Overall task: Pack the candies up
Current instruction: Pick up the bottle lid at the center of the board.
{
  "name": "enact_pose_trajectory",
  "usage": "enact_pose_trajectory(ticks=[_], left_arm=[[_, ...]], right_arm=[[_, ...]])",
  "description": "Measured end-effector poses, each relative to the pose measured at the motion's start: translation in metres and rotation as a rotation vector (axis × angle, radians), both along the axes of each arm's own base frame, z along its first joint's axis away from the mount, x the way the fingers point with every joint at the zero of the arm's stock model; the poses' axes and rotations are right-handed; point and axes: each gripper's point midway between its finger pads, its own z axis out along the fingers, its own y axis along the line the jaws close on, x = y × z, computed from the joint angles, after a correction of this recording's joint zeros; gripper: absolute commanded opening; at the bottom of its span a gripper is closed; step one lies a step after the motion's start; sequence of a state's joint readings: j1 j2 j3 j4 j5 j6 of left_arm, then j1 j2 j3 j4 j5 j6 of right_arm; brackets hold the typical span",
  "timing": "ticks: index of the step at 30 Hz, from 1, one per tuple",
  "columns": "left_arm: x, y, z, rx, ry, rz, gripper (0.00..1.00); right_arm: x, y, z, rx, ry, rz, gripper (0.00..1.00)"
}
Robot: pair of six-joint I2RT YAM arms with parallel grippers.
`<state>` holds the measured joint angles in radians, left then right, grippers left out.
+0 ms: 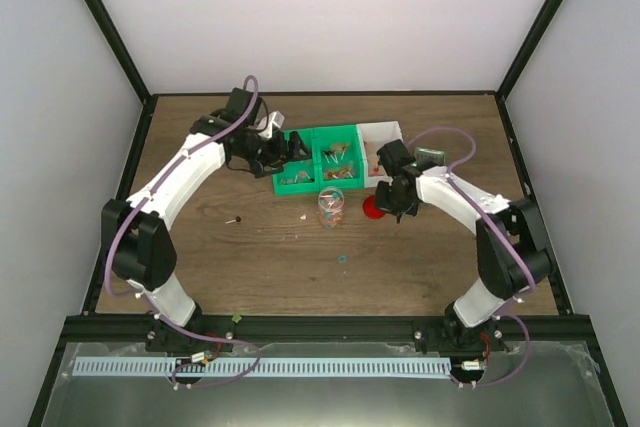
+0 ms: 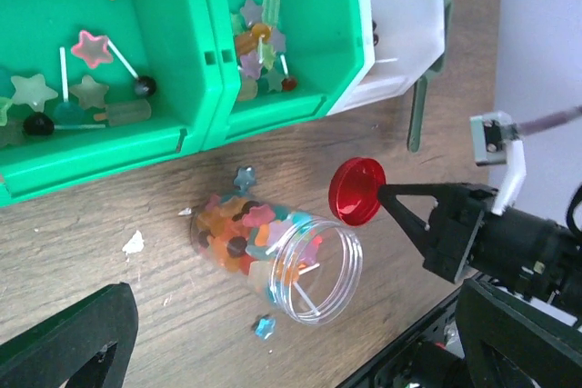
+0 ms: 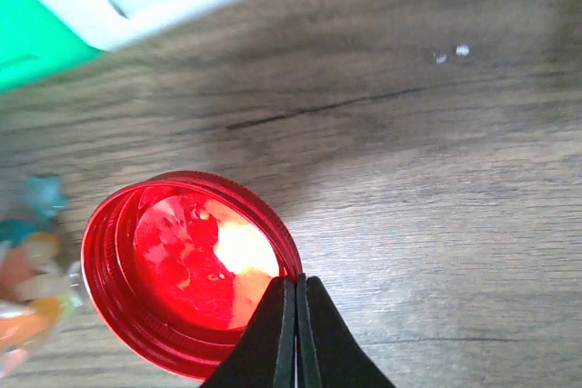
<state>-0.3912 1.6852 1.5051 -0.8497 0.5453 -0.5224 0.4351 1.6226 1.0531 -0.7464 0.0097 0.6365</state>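
The candies (image 2: 238, 233) are small coloured sweets that fill the bottom half of a clear jar (image 2: 314, 270). The jar stands upright on the wood, mouth up. One blue candy (image 2: 264, 325) lies loose beside it. More candies (image 2: 259, 43) sit in the green bins (image 2: 173, 88). My right gripper (image 3: 296, 286) is shut on the rim of the red lid (image 3: 177, 283), just right of the jar (image 1: 331, 207). The lid (image 2: 356, 190) is tilted with its hollow side showing. My left gripper (image 2: 296, 315) hangs open near the left green bin, holding nothing.
Green bins (image 1: 318, 159) and a white bin (image 1: 385, 137) stand behind the jar. A few stray sweets (image 1: 342, 256) lie on the table in front. Black frame rails border the table edges.
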Motion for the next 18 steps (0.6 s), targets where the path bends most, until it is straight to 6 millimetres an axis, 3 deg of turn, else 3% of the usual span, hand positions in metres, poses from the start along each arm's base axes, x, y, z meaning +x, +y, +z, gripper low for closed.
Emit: enact_pose_trajectory(ticks=[10,16,18], left_arm=[[0.009,-0.010,0.029,-0.157,-0.070,0.020,1.00],[-0.004,-0.025,0.065,-0.393,-0.138,-0.004,1.00],[-0.012,-0.025,0.073,-0.458,-0.151,0.005,1.00]], right_arm=[[0.014,0.020,0.067,0.173,-0.152,0.025,0.01],[0.027,0.060,0.161,0.553,-0.393,0.160,0.01],[0.030,0.067,0.183,0.655,-0.453,0.197,0.01]])
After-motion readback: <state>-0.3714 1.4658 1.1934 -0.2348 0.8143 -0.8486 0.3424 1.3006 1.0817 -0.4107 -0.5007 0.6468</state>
